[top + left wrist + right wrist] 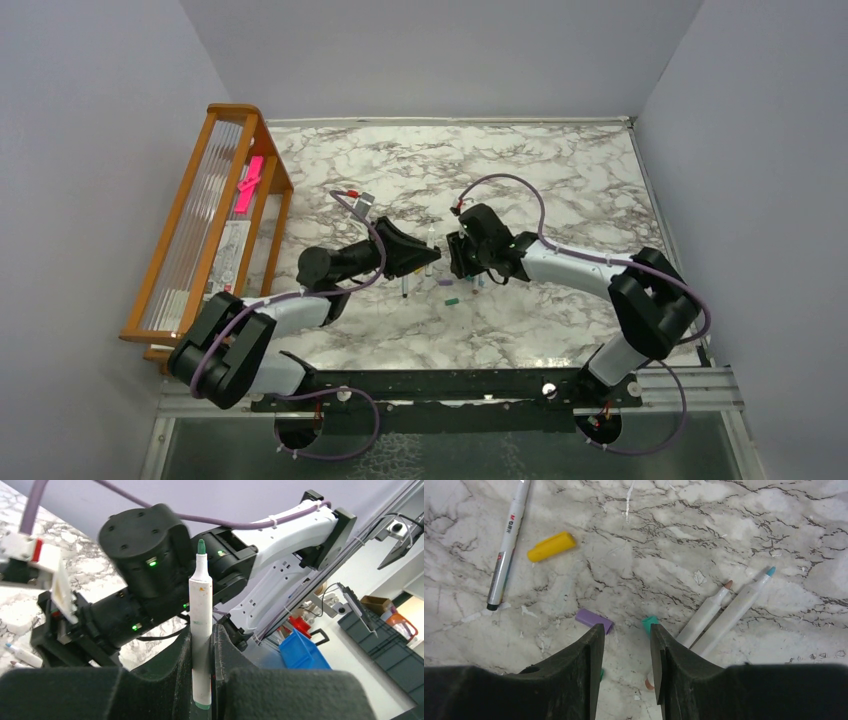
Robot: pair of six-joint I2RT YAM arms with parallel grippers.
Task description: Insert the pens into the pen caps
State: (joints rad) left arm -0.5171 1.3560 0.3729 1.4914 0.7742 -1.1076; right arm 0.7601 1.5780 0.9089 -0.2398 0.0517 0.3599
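Note:
My left gripper (202,630) is shut on a white pen (200,595) with a green tip, held upright in front of the right arm's wrist. My right gripper (625,632) is open and empty, hanging just above the marble table. A purple cap (594,619) lies by its left fingertip and a teal cap (650,623) by its right one. An orange-yellow cap (551,546) lies further off. Two white pens (704,615) (734,611) lie side by side to the right. A grey pen (506,545) with a dark end lies at the left. In the top view both grippers (432,260) (458,262) almost meet.
A wooden rack (210,220) stands at the table's left edge with a bright pink strip (248,185) on it. A purple cap (445,282) and a green cap (451,299) lie just in front of the grippers. Grey walls close in the table's sides and back.

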